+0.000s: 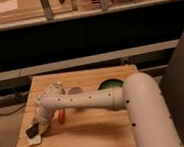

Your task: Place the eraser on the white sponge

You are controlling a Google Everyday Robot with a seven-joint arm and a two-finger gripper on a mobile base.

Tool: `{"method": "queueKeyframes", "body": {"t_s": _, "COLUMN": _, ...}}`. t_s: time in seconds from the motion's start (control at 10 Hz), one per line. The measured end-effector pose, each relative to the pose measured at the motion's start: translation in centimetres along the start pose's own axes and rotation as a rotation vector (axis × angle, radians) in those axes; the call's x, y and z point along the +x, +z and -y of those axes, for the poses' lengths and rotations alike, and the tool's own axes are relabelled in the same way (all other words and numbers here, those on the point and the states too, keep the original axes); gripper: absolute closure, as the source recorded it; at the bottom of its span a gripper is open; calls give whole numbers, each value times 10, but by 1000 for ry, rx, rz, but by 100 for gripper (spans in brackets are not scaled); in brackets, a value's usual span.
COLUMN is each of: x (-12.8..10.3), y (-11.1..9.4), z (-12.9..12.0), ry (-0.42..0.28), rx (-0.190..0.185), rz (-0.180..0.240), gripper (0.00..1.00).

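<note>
The eraser (32, 130) is a small dark block at the left front of the wooden table, right at the tip of my gripper (40, 125). It sits directly over the white sponge (35, 140), a small flat white pad near the table's left edge, and seems to touch its top. My arm reaches in from the right, across the table, and hides the gripper's far side.
A small orange-red item (61, 116) lies just right of the gripper. A grey round thing (75, 90) and a green bowl (109, 84) sit behind the arm. The wooden table (93, 138) ends close to the sponge's left.
</note>
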State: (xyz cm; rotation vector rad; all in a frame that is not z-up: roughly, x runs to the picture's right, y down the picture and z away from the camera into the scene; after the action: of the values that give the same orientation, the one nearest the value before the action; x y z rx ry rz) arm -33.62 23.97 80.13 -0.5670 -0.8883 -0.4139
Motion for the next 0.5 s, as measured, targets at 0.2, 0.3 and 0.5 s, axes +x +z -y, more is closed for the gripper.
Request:
{"method": "queueKeyframes", "body": {"t_s": 0.2, "x": 0, "y": 1, "z": -1, "ry": 4, "rx": -7, "rz": 3, "gripper": 20}}
{"method": "queueKeyframes", "body": {"t_s": 0.3, "x": 0, "y": 1, "z": -1, "ry": 5, "rx": -9, "rz": 4, "gripper": 20}}
{"method": "queueKeyframes", "body": {"t_s": 0.5, "x": -1, "y": 2, "z": -1, "ry": 7, "rx": -15, "rz": 5, "gripper": 20}}
